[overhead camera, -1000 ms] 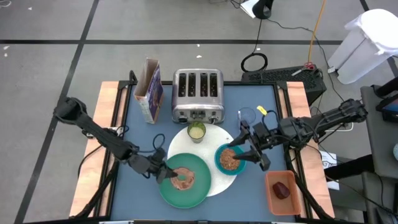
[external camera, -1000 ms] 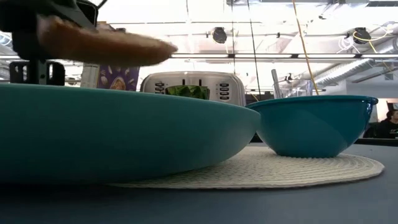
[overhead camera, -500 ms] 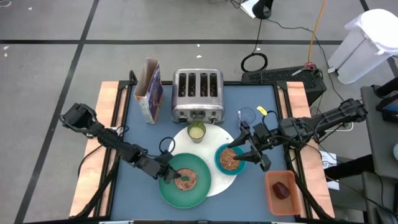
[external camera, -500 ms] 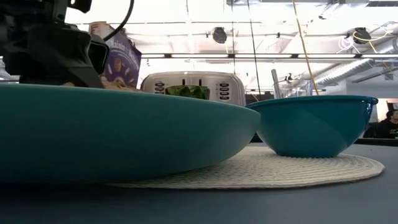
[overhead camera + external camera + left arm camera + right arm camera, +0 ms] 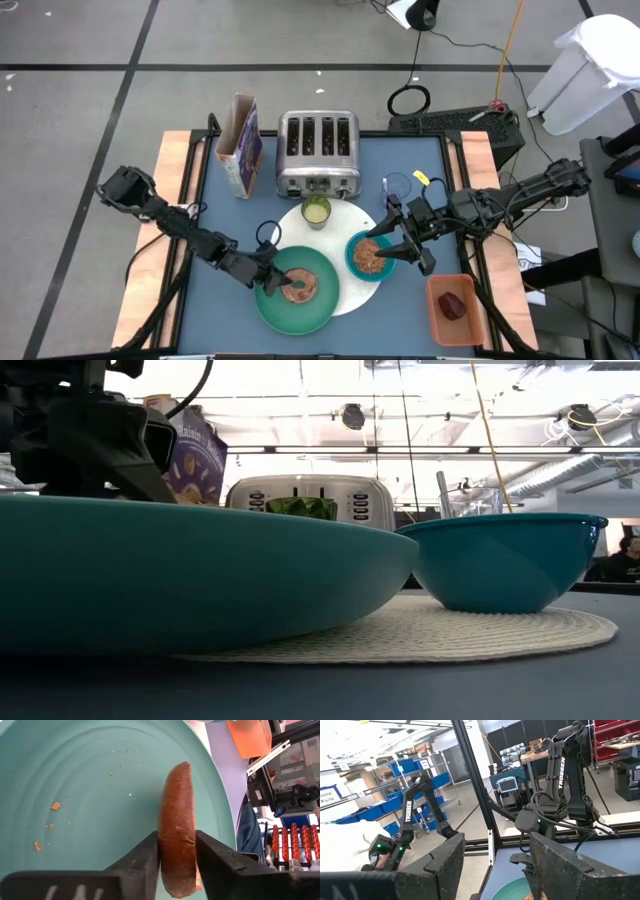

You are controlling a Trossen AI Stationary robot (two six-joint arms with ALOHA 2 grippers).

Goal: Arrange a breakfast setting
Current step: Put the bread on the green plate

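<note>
Over the green plate (image 5: 90,805), left gripper (image 5: 176,851) jaws pinch the brown ring pastry (image 5: 177,825).

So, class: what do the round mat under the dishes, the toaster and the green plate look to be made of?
Round mat: woven fibre or cord, matte, with coiled ribbing. Toaster: brushed, shiny metal, silver with highlights. Green plate: smooth, evenly coloured, probably plastic or glazed ceramic; the look leaves it open.

- Right gripper (image 5: 492,857): two dark textured fingers (image 5: 447,860) in the foreground, spread apart with an open gap between them.
- Left arm (image 5: 555,790): dark, jointed, farther off, bending down over the green plate.
- Green plate (image 5: 512,889): only a curved edge shows between the fingers.
- Room beyond: blue storage bins (image 5: 427,782) on shelving, a black frame post (image 5: 472,785), red bins (image 5: 617,740) on a rack.
</note>
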